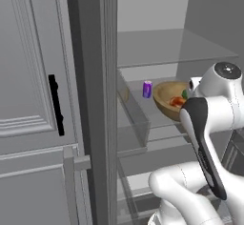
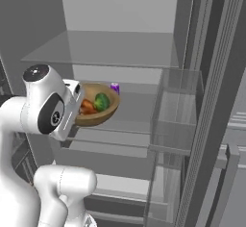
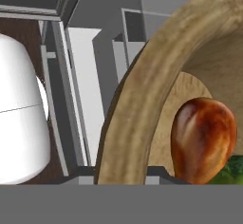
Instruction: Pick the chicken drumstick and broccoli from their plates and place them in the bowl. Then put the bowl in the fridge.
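In the left base view, the bowl (image 1: 167,99) sits right of centre inside the open fridge (image 1: 143,52), beside a purple can (image 1: 147,89). In the right base view, the drumstick (image 2: 87,107) and broccoli (image 2: 102,101) lie inside it, left of centre. In the hand view, my gripper (image 3: 121,178) clamps the bowl's rim at the bottom.

Glossy white rounded arm (image 1: 217,105), black curved side panel, grey end cap (dark-ringed), bulbous white lower link
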Robot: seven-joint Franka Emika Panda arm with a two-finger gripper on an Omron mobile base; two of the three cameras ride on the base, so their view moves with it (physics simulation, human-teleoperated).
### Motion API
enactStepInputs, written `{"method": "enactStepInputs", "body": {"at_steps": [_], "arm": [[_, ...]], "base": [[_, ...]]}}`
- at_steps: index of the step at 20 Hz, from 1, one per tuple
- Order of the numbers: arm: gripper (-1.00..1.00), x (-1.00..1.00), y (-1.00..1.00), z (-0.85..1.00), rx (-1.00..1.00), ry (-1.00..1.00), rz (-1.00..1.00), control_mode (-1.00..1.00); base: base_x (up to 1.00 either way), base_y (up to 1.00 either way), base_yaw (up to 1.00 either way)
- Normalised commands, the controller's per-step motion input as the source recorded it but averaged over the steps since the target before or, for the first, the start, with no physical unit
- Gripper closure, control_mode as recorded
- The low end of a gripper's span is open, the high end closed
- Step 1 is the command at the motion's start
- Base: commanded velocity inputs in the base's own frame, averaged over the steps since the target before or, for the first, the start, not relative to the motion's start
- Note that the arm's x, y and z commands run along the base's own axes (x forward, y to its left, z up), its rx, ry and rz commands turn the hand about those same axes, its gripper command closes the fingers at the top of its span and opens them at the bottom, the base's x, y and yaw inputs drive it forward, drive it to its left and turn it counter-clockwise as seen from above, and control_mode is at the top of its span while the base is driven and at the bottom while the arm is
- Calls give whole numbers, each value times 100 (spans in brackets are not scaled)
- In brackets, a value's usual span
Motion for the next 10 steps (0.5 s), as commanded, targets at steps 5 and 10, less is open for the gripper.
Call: {"method": "enactStepInputs", "body": {"at_steps": [5, 10], "arm": [[100, 54, -25, -40, 1, 0, 3, -100], [100, 100, -46, -49, 3, 0, 10, -100]], "base": [[8, -3, 0], [0, 0, 0]]}}
